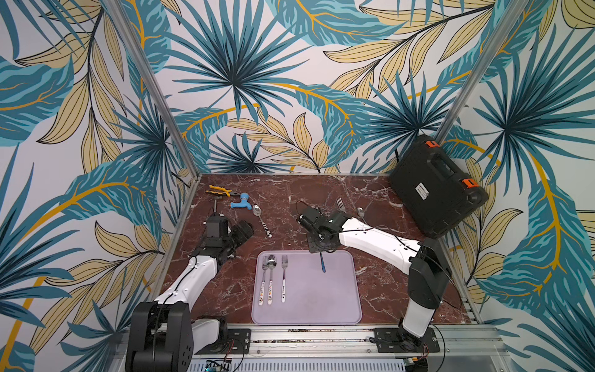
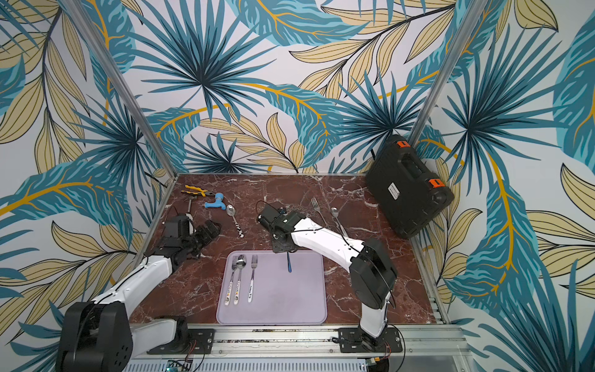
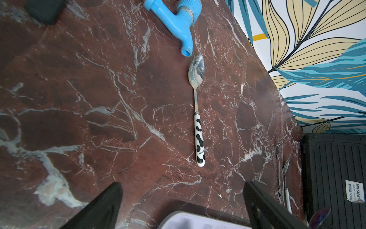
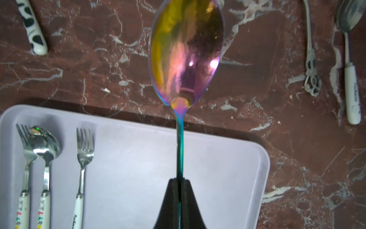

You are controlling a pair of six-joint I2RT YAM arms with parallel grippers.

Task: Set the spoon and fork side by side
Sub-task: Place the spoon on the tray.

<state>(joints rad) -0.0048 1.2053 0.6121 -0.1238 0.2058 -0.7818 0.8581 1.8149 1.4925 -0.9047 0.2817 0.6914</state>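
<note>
Nearest, the lavender tray (image 1: 322, 299) lies at the near edge of the worktop (image 1: 240, 290). A fork-and-spoon pair (image 1: 272, 261) rests by the tray's left edge, with a lone fork (image 1: 284, 280) just beside it (nothing lies on its other side). Over the tray's far edge, the right gripper (image 4: 179, 182) is pinched tight on the slim handle of an iridescent spoon (image 4: 186, 51), clear of the tray and well apart from that fork. So thin a handle may swivel in the pinch. Let go there, it would likely land skewed and far from the fork. Beyond, toward the worktop's left edge, the left gripper (image 3: 183, 183) gapes wide and empty, facing a cow-patterned spoon (image 3: 199, 138).
</note>
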